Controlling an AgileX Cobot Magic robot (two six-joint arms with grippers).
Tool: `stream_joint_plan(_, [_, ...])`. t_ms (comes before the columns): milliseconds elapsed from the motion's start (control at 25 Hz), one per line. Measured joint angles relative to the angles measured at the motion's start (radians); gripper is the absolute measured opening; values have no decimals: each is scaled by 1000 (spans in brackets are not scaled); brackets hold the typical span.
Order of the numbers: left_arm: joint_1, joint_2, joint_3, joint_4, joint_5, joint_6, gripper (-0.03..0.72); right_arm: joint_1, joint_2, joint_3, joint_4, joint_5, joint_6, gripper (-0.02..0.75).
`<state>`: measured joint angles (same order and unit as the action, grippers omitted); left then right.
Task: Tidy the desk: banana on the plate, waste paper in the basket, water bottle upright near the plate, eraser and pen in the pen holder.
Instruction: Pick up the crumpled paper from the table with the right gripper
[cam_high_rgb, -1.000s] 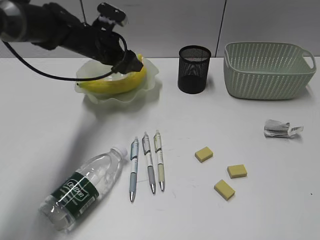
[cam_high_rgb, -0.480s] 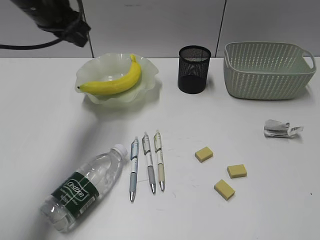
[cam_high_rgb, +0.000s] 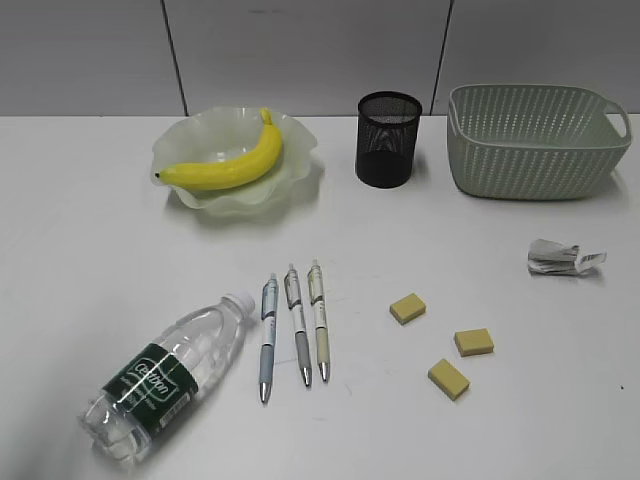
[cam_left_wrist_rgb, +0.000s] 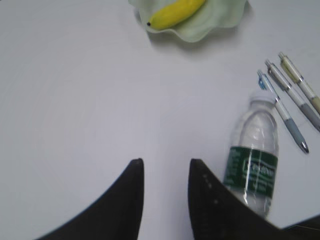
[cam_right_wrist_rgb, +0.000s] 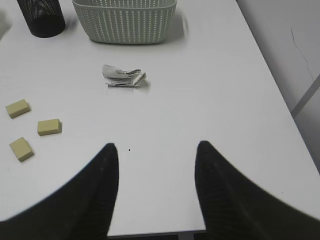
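Observation:
The yellow banana (cam_high_rgb: 228, 162) lies in the pale green wavy plate (cam_high_rgb: 296, 180), also in the left wrist view (cam_left_wrist_rgb: 176, 12). The water bottle (cam_high_rgb: 168, 375) lies on its side at the front left of the white desk (cam_high_rgb: 90, 260). Three pens (cam_high_rgb: 295, 325) lie beside it. Three yellow erasers (cam_high_rgb: 445, 343) lie right of the pens. The waste paper (cam_high_rgb: 562, 257) lies at the right, in front of the sage-green basket (cam_high_rgb: 535, 140). The black mesh pen holder (cam_high_rgb: 388, 138) stands between plate and basket. My left gripper (cam_left_wrist_rgb: 165, 165) is open and empty above bare desk, left of the bottle (cam_left_wrist_rgb: 254, 155). My right gripper (cam_right_wrist_rgb: 156, 149) is open and empty near the front edge.
Neither arm shows in the exterior view. The desk's right and front edges (cam_right_wrist_rgb: 280, 100) show in the right wrist view, with floor beyond. A grey panelled wall (cam_high_rgb: 300, 50) stands behind the desk.
My left arm has pulled back from the plate, up and to the left, and left the exterior view. The banana stays on the plate. Nothing else moved.

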<state>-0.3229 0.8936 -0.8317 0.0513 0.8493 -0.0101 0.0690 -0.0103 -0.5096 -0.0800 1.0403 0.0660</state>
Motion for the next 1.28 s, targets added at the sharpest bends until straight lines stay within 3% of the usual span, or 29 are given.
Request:
stream_joint_plan(160, [0, -374, 161, -16, 131, -3, 258, 0, 0, 0, 3, 0, 0, 402])
stream_joint_plan(360, [0, -724, 246, -37, 216, -3, 384, 0, 0, 0, 18, 0, 0, 402])
stream_joint_plan(480, [0, -848, 283, -43, 220, -3, 429, 0, 34, -1, 30, 0, -9, 402])
stream_joint_plan(680, [10, -899, 293, -45, 213, -13, 403, 0, 181, -23, 130, -82, -135, 402])
stream_joint_plan(880, [12, -899, 294, -45, 211, -14, 354, 0, 541, -39, 165, -252, -155, 403])
stream_joint_plan(1000, [26, -899, 294, -51, 211, -14, 335, 0, 856, -74, 169, -369, -122, 442])
stream_joint_plan(1160, [105, -900, 294, -51, 211, -14, 316, 0, 1280, -223, 172, -476, -142, 519])
stream_joint_plan(1280, [140, -900, 294, -51, 211, -14, 310, 0, 1529, -369, 172, -494, -260, 534])
